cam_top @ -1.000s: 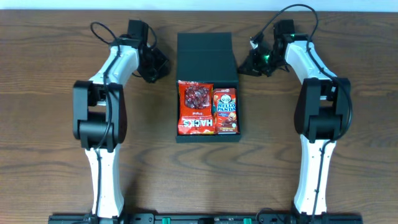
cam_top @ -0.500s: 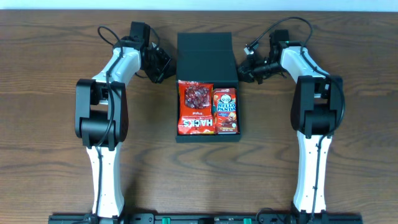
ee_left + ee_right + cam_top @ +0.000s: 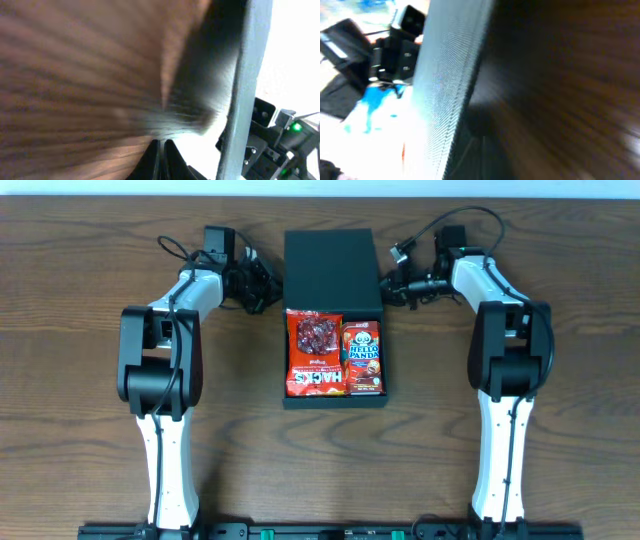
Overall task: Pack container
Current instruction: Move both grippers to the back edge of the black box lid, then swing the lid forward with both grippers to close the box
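Container [image 3: 334, 396] sits mid-table, open. Its tray is toward the robot, and the lid [image 3: 334, 268] stretches away on the far side.

Two snacks are in the tray, side by side and touching: a red Hacks bag [image 3: 316, 352] on the left and a Hello Panda box [image 3: 362, 358] on the right. Together they fill the tray floor as far as we see. No loose snacks are on the table [image 3: 80, 270] in the overhead view.

We judge the loading part done. What is left is closing the lid over the tray.

Left gripper [image 3: 264, 286] is just beside the lid's left edge, and right gripper [image 3: 390, 288] is just beside its right edge. Contact is not clear from above on either side. Neither gripper is carrying anything that we can see.

Both grippers are shut. Overhead shows them too small and dark to make that out. Both wrist views are motion-blurred, showing wood grain, parts of the other gripper and a flat panel seen edge-on, probably the lid.

With one gripper at each side of the lid, this looks like the start of the closing step. The lid is not yet folded over.
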`<state>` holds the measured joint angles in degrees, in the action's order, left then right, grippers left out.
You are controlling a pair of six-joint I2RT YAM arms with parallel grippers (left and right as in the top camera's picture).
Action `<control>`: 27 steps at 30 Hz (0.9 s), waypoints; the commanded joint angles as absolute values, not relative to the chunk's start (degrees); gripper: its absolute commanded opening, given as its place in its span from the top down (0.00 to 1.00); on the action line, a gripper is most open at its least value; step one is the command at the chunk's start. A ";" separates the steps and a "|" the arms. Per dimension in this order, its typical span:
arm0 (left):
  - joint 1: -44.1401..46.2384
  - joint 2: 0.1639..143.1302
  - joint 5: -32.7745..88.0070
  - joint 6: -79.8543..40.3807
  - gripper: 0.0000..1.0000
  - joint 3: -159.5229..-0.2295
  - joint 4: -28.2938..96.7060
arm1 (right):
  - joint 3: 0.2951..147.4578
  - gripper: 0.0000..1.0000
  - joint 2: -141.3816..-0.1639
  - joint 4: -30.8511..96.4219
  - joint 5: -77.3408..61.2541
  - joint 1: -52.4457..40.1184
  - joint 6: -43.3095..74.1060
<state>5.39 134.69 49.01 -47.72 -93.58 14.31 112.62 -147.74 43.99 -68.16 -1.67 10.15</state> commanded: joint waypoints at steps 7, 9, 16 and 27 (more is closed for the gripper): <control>3.73 135.61 62.61 -40.03 0.94 -93.41 5.52 | 112.36 0.98 -148.31 43.72 -82.21 -1.52 4.58; 3.20 135.55 65.82 -39.44 0.94 -93.43 2.63 | 112.38 0.99 -148.31 43.72 -83.48 -1.52 3.51; 2.44 134.61 71.05 -35.29 0.94 -93.54 1.41 | 112.38 0.98 -146.76 44.03 -87.07 -1.58 1.83; 2.61 128.16 72.03 -32.05 0.95 -93.56 1.04 | 112.40 0.98 -139.26 44.14 -85.52 -1.56 0.54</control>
